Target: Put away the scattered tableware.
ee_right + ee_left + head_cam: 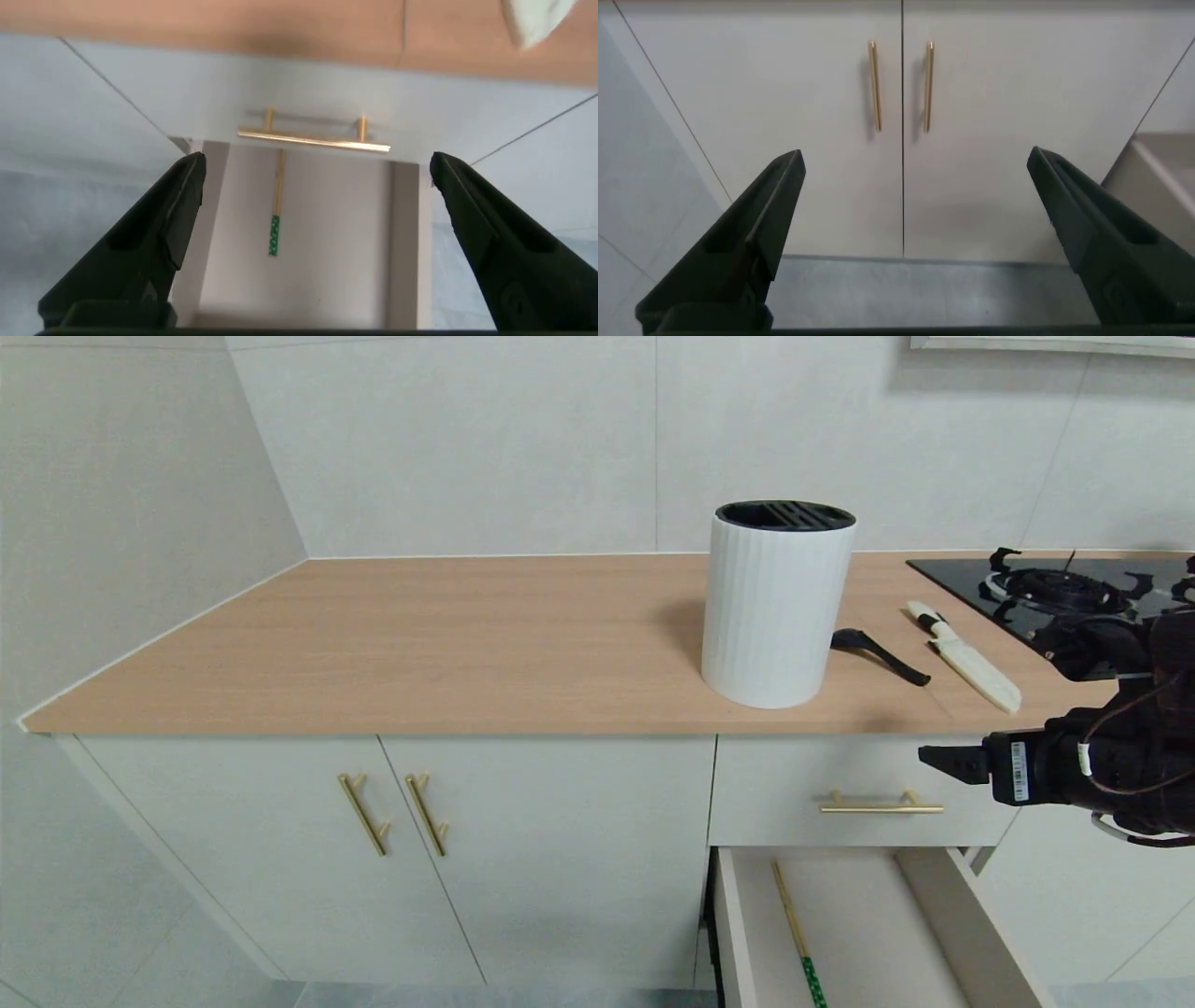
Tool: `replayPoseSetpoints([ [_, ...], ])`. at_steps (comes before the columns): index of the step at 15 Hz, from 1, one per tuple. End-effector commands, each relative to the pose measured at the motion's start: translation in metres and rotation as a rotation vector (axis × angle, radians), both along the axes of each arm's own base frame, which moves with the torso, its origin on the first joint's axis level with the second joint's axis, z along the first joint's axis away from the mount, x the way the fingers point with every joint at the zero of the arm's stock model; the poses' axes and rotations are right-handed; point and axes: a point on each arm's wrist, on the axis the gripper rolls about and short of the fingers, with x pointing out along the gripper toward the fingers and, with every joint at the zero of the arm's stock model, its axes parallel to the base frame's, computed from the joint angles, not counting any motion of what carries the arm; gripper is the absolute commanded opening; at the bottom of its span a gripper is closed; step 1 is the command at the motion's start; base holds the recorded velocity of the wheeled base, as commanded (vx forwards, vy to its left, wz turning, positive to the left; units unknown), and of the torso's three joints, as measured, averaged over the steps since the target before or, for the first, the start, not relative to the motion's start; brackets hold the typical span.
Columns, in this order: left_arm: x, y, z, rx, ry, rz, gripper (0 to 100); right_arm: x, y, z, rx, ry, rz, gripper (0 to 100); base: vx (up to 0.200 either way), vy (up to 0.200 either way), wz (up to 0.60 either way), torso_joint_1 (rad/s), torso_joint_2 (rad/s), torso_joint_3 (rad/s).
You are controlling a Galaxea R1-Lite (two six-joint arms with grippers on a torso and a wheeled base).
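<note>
Right gripper (pixel 950 763) hangs at lower right of the head view, in front of the closed upper drawer's handle (pixel 882 804) and above the open drawer (pixel 971 933). Its jaws are spread wide with nothing between them; right wrist view confirms (pixel 315 168). One chopstick (pixel 796 933) lies in that open drawer.

Pale knife (pixel 966 658) lies on the countertop (pixel 467 644) at right of centre, above the gripper in the frame and back from the front edge. Its long axis runs diagonally, handle toward the upper left and tip toward the lower right, near the edge. Black utensil (pixel 879 654) lies between the knife and the white holder (pixel 773 607), on a similar diagonal, its head just beside the holder.

Left gripper (pixel 915 163) is also wide open and empty, facing the cabinet doors (pixel 971 140) low down.

Judgement: right arm is the nearer one. The knife calls for a reach up and over the edge, jaws turned across the diagonal.
</note>
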Motion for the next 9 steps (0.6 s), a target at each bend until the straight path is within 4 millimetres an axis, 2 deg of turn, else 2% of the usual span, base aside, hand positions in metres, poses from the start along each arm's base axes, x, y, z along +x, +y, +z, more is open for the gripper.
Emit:
replayPoseSetpoints([
  [1, 0.0, 0.0, 0.0, 0.0, 0.0, 0.001, 100, 0.0009, 0.0002, -0.0011, -0.001, 0.004, 0.0, 100, 0.0, 0.0, 0.0, 0.212, -0.48, -0.295],
  [6, 0.0, 0.0, 0.0, 0.0, 0.0, 0.001, 100, 0.0006, 0.0005, -0.0006, 0.0, 0.001, 0.003, 100, 0.0, 0.0, 0.0, 0.212, -0.5, -0.287],
  [9, 0.0, 0.0, 0.0, 0.0, 0.0, 0.001, 100, 0.0045, 0.0014, -0.0008, -0.015, -0.001, 0.019, 100, 0.0, 0.0, 0.0, 0.087, -0.18, -0.1],
])
